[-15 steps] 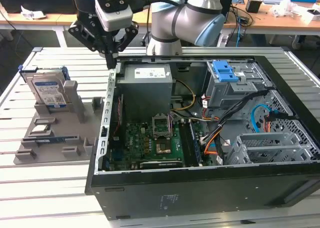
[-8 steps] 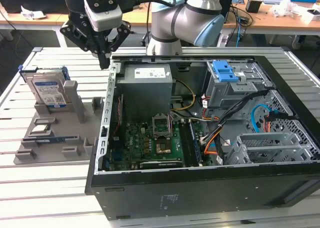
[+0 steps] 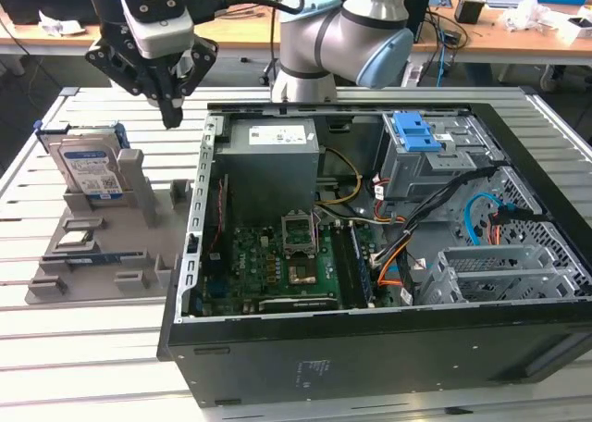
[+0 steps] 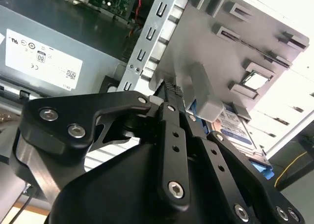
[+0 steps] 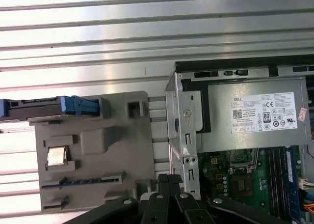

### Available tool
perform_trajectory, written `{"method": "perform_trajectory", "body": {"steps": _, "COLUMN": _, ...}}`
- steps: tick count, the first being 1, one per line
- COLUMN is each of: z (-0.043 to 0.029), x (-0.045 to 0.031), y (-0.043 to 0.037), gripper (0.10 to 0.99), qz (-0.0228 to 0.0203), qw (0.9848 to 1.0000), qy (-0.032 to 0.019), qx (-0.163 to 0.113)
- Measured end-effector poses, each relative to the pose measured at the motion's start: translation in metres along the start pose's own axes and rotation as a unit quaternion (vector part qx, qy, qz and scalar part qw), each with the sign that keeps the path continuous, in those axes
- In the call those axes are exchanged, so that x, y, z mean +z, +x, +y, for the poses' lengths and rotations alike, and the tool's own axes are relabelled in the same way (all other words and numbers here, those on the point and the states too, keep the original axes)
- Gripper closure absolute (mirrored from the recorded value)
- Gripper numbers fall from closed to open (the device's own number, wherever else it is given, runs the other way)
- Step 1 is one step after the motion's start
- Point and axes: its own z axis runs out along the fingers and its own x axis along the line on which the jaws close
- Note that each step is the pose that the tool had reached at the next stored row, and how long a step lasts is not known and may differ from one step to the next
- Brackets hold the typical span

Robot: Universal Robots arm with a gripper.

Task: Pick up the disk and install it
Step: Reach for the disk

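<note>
The disk (image 3: 89, 167) is a silver hard drive with a white-and-blue label and a blue bracket. It stands on edge in a slot at the back of the grey holder plate (image 3: 102, 260), at the exterior view's left. In the first wrist view the disk (image 5: 49, 107) shows edge-on; in the second wrist view the disk (image 4: 236, 126) peeks out behind the holder post. My gripper (image 3: 172, 117) hangs above the gap between the holder and the computer case, to the right of the disk and apart from it. Its black fingers (image 4: 172, 92) are pressed together and shut on nothing.
The open computer case (image 3: 199, 209) lies to the right, with a power supply (image 3: 271, 154), a motherboard (image 3: 287, 265) and a grey drive cage with a blue latch (image 3: 416, 133). A small square chip (image 5: 56, 156) lies on the holder. The slatted metal table (image 3: 83, 348) extends around.
</note>
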Motion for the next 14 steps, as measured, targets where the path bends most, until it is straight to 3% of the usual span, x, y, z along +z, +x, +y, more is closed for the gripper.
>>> {"method": "perform_trajectory", "body": {"steps": 3, "z": -0.001, "x": -0.0003, "y": 0.0131, "gripper": 0.98, "qz": 0.0, "qw": 1.0, "qy": 0.0, "qx": 0.0}}
{"method": "perform_trajectory", "body": {"steps": 7, "z": -0.0017, "x": -0.0006, "y": 0.0227, "gripper": 0.98, "qz": 0.0, "qw": 1.0, "qy": 0.0, "qx": 0.0}}
{"method": "perform_trajectory", "body": {"steps": 14, "z": -0.0034, "x": -0.0013, "y": 0.0463, "gripper": 0.98, "qz": 0.0, "qw": 1.0, "qy": 0.0, "qx": 0.0}}
